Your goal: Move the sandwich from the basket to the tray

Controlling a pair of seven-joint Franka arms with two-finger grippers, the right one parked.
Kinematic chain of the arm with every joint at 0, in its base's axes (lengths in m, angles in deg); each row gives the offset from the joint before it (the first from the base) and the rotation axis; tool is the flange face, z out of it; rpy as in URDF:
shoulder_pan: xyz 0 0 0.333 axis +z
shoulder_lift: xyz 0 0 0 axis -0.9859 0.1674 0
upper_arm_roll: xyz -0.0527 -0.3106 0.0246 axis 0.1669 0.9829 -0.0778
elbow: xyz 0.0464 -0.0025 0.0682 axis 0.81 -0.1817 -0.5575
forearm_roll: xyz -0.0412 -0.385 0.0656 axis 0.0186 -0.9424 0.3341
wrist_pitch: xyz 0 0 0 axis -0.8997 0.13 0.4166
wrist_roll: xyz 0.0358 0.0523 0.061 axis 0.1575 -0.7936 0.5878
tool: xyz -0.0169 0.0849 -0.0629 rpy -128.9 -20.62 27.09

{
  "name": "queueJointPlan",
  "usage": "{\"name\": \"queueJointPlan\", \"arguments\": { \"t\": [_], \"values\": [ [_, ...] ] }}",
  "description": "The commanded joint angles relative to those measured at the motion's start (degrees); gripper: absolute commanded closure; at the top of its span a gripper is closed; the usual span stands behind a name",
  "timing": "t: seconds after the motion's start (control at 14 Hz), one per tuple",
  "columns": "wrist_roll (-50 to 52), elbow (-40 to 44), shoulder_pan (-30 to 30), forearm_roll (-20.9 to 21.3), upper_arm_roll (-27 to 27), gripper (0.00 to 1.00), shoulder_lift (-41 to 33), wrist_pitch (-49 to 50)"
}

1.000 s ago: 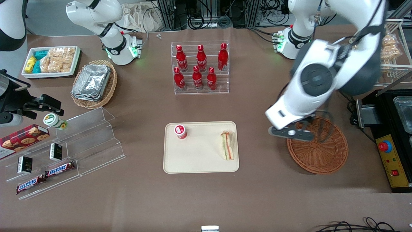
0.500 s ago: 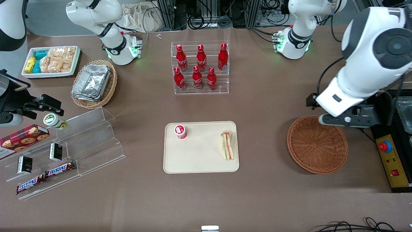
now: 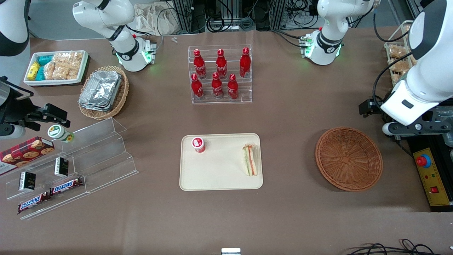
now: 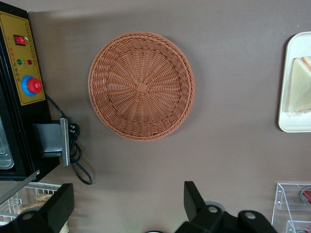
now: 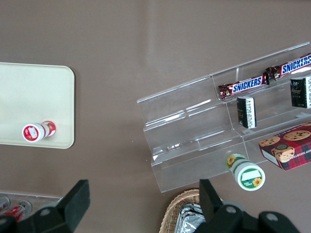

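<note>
The sandwich (image 3: 250, 160), a white wedge with orange and green layers, lies on the cream tray (image 3: 219, 173) at the tray's edge nearest the basket. The dark brown wicker basket (image 3: 348, 159) holds nothing. My gripper (image 3: 412, 129) hangs high at the working arm's end of the table, past the basket's rim and beside the black control box. In the left wrist view the basket (image 4: 141, 86) shows whole, with the sandwich (image 4: 299, 92) on the tray (image 4: 286, 124) at the picture's edge. The gripper (image 4: 127, 194) is open, with only bare table between its fingers.
A small red-capped bottle (image 3: 198, 144) stands on the tray. A rack of red cola bottles (image 3: 220, 76) is farther from the camera. A black box with a red button (image 3: 423, 161) sits beside the basket. Clear acrylic shelves (image 3: 88, 156) lie toward the parked arm's end.
My gripper has swung from above the basket out toward the working arm's end of the table, uncovering the basket. The sandwich has stayed on the tray.
</note>
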Motion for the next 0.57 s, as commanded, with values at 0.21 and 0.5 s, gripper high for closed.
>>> {"name": "queueJointPlan", "arguments": {
  "t": [0.21, 0.5],
  "values": [
    [-6.20, -0.21, 2.40, -2.08, -2.54, 0.00, -1.72, 0.98],
    [-6.46, -0.29, -5.26, -5.32, -12.75, 0.00, -2.51, 0.54]
  ]
}}
